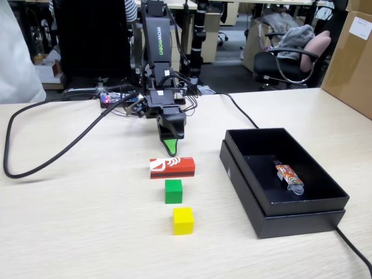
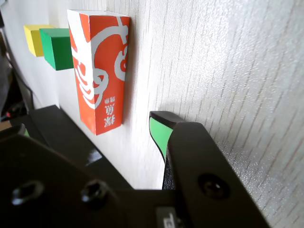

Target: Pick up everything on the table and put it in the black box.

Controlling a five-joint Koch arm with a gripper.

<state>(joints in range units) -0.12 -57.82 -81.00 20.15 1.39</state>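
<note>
Nearest the camera in the fixed view sits the yellow cube [image 1: 183,221], smooth and sharp-edged, on the pale wood-grain table [image 1: 87,232], whose fine streaked grain shows plainly in the wrist view. Just beyond it, apart by a small gap, lies the green cube [image 1: 173,191], equally plain and matte. Next in the same line comes the flat red box [image 1: 172,167], a slim rectangular carton with a white swirling mark; the wrist view shows it printed with white characters on its face, with the green cube and yellow cube behind it, the yellow one partly hidden by the green one. To the right in the fixed view stands the black box [image 1: 250,192], shallow, matte cardboard with upright walls, holding a small orange patterned packet [image 1: 288,176] with a clear end; a dark cable [image 1: 353,247] runs past its near corner and out of frame. Just behind the red box the gripper [image 1: 170,146] hangs point-down near the table, black plastic with a green pad on one finger. Only that single tip shows in the fixed view, but the wrist view shows the other jaw too, at its left, so the fingers are spread wide; nothing is seen between them. Farther back rise the black arm [image 1: 154,46], tangled wires at its base, and a brown carton [image 1: 351,55] at the table's far right, partly cropped.
</note>
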